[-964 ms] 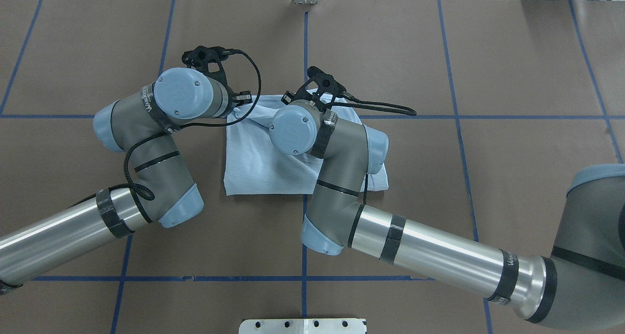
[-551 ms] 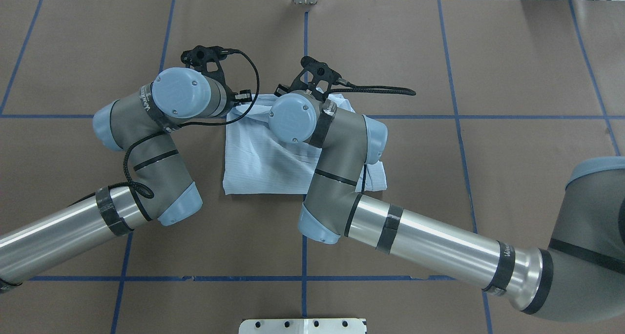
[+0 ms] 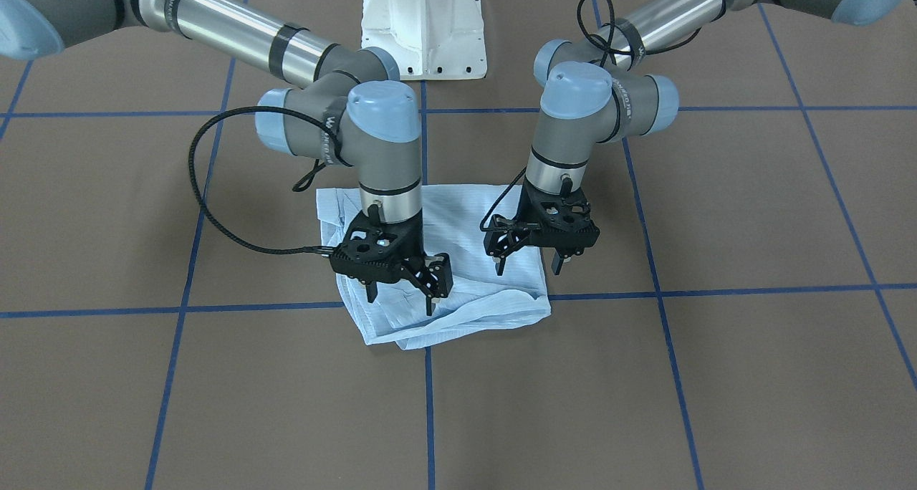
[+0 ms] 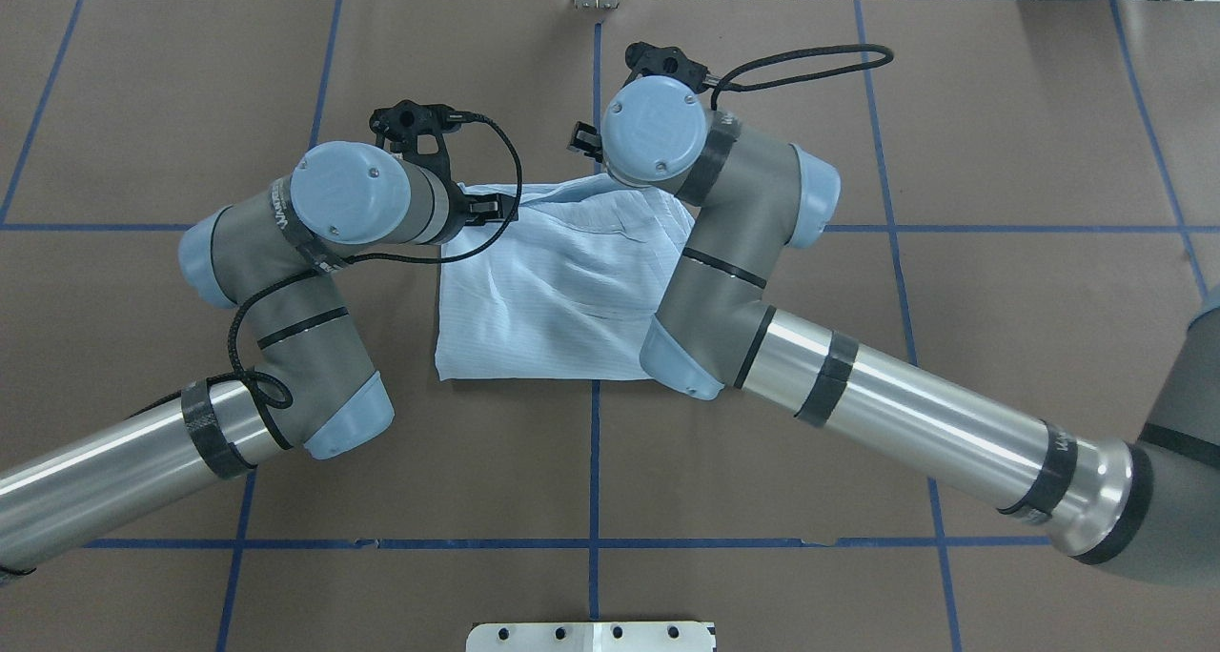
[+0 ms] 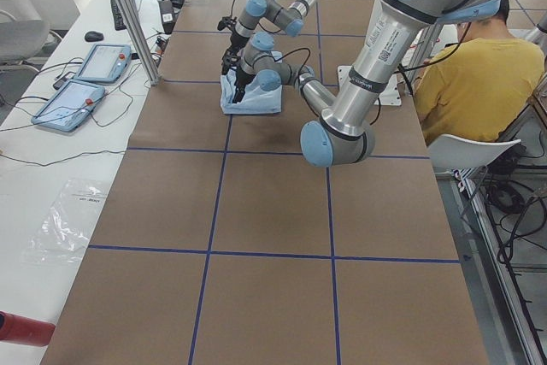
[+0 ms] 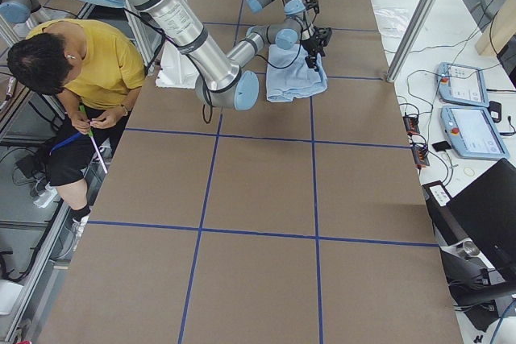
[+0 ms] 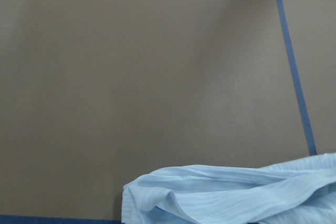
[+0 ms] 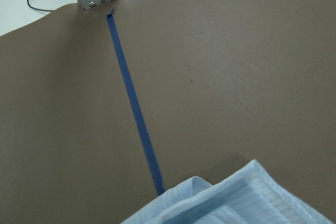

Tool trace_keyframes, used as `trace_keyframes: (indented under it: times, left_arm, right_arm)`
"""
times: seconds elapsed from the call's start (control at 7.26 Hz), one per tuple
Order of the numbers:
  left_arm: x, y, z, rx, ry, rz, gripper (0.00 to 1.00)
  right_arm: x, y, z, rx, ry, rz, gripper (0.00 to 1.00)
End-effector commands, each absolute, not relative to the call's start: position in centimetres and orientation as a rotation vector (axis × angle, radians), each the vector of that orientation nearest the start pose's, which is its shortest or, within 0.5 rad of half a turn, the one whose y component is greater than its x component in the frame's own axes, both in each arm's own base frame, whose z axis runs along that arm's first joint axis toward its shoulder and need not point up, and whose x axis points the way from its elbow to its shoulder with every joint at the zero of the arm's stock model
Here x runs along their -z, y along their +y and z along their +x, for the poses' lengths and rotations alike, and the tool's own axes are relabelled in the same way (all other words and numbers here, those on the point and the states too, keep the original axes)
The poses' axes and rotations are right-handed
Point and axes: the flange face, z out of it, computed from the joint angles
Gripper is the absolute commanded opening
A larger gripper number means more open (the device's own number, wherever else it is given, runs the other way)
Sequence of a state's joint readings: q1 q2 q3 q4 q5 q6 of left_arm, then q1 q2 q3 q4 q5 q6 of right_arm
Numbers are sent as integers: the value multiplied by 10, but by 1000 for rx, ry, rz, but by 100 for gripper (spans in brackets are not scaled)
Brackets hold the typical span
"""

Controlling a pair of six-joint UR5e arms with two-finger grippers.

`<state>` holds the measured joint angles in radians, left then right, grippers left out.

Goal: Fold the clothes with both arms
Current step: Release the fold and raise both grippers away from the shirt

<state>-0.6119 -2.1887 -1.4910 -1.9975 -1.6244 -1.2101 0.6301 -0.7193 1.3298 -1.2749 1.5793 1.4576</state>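
**While both pairs of jaws stand spread, a folded shirt lies on the table**

Where two blue tape lines cross near the middle of the brown table, the pale blue striped shirt lies folded into a rough rectangle. Its fabric is wrinkled and several layers show along the edge farthest from the robot. In the front-facing view the right gripper hangs at the shirt's 7 o'clock. Its jaws are spread and point down at the cloth, pinching nothing. The left gripper hangs at the shirt's 4 o'clock, astride the shirt's side edge, jaws likewise spread and empty. No fingertip touches the fabric. The right arm reaches in from 10 o'clock and the left arm from 1 o'clock, both wrists turned down at a slant. The white pedestal stands at 12 o'clock.

From overhead, the shirt shows flat and square toward 6 o'clock and rumpled toward 12 o'clock. The left arm's wrist covers its 10 o'clock corner and the right arm's wrist its 1 o'clock corner.

Each wrist camera catches only a strip of shirt at the picture's 6 o'clock: soft folds on the left, a stacked corner on the right, with bare table beyond.

In the right side view a person in a yellow top sits beside the table at 9 o'clock.
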Motion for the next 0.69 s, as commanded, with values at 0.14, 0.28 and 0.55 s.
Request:
trace_keyframes:
  times: [0.14,0.28,0.55]
  left_arm:
    - [-320,-528,540,192,813,382,100]
    - [-320,-544,532,215,807,399,100]
    - [-314,-624,522,264,767,439,100]
  right_arm:
    - [-220,-574,-507,-366,-873,316,100]
    - [-221,-574,-507,-367,-871,316,100]
    - [-233,-572,-506,-366,-871,322,100]
